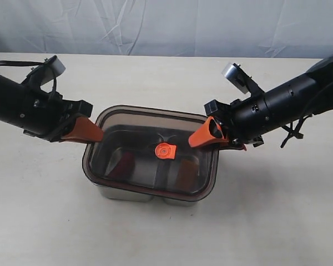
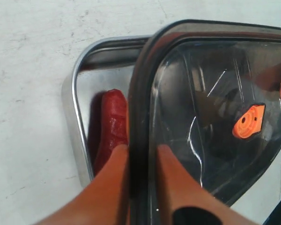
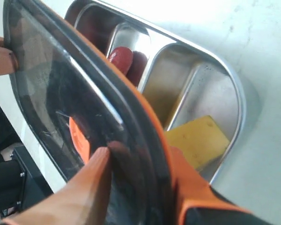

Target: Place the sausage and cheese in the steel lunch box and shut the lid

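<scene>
Steel lunch box (image 1: 124, 193) sits on beige table (image 1: 44, 227) before white sheet (image 1: 155, 25).

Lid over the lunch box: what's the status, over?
Both pinch the lid: left hand, right hand. It hangs above the steel lunch box, not seated. Inside: sausage, cheese. Nothing blocking.

No readable text, label, brand or number anywhere.

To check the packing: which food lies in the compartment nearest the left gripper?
The dark-red sausage; the yellow cheese lies in the other compartment, beside the right gripper.
</scene>
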`<state>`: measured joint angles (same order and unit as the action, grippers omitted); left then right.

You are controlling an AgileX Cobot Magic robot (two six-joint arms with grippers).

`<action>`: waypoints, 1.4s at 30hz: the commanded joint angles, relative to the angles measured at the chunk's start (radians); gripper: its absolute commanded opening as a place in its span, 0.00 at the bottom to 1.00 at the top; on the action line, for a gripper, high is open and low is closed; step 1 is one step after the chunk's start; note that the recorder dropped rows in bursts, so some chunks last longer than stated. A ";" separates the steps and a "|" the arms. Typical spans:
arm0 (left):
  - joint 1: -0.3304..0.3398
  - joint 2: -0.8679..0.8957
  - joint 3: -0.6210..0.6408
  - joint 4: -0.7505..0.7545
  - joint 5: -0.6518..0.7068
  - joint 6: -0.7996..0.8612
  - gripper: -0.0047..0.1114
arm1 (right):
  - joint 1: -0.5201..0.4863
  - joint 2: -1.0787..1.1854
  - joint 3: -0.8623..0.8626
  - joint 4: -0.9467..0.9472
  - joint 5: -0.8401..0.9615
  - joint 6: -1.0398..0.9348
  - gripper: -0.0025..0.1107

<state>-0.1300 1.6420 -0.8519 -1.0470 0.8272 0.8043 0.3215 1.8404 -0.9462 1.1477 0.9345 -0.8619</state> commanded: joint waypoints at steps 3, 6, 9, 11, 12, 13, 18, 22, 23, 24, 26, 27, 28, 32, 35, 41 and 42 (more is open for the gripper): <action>-0.002 -0.007 -0.004 0.036 -0.023 -0.012 0.04 | -0.013 0.007 0.003 -0.050 -0.168 0.025 0.27; -0.002 -0.007 -0.004 0.036 -0.050 -0.025 0.04 | -0.013 0.007 0.003 -0.030 -0.187 0.025 0.27; -0.002 -0.007 -0.004 0.038 -0.077 -0.028 0.04 | -0.013 0.007 0.003 -0.024 -0.191 0.025 0.27; -0.002 -0.007 -0.004 0.042 -0.087 -0.028 0.04 | -0.013 0.007 0.003 -0.022 -0.191 0.025 0.27; -0.002 -0.007 -0.004 0.048 -0.087 -0.028 0.04 | -0.013 0.007 0.003 -0.022 -0.194 0.025 0.27; -0.002 -0.007 -0.004 0.059 -0.087 -0.032 0.04 | -0.013 0.007 0.003 -0.022 -0.200 0.025 0.27; -0.002 -0.007 -0.004 0.151 -0.083 -0.099 0.04 | -0.013 0.009 0.003 -0.022 -0.205 0.025 0.27; -0.002 -0.007 -0.004 0.151 -0.083 -0.099 0.04 | -0.011 0.009 0.003 -0.022 -0.205 0.025 0.27; -0.002 -0.007 -0.004 0.149 -0.083 -0.099 0.04 | -0.011 0.009 0.003 -0.022 -0.205 0.025 0.27; -0.002 -0.007 -0.004 0.143 -0.085 -0.099 0.04 | -0.011 0.009 0.003 -0.022 -0.205 0.025 0.27; -0.002 -0.007 -0.004 0.142 -0.085 -0.099 0.04 | -0.011 0.009 0.003 -0.022 -0.203 0.025 0.27; -0.002 -0.007 -0.004 0.140 -0.087 -0.099 0.04 | -0.011 0.009 0.003 -0.022 -0.203 0.027 0.27; -0.002 -0.007 -0.004 0.140 -0.087 -0.099 0.04 | -0.011 0.009 0.003 -0.022 -0.203 0.027 0.27; -0.002 -0.007 -0.004 0.140 -0.075 -0.099 0.04 | -0.011 0.009 0.003 -0.025 -0.199 0.027 0.27; -0.002 -0.007 -0.004 0.140 -0.064 -0.098 0.04 | -0.011 0.009 0.003 -0.040 -0.186 0.027 0.29; -0.002 -0.007 -0.004 0.140 -0.058 -0.095 0.04 | -0.011 0.009 0.003 -0.038 -0.179 0.027 0.41; -0.002 -0.007 -0.004 0.140 -0.057 -0.095 0.05 | -0.011 0.009 0.001 -0.038 -0.179 0.027 0.42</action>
<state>-0.1299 1.6420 -0.8537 -0.9054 0.7611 0.7077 0.3200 1.8446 -0.9462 1.1389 0.8009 -0.8338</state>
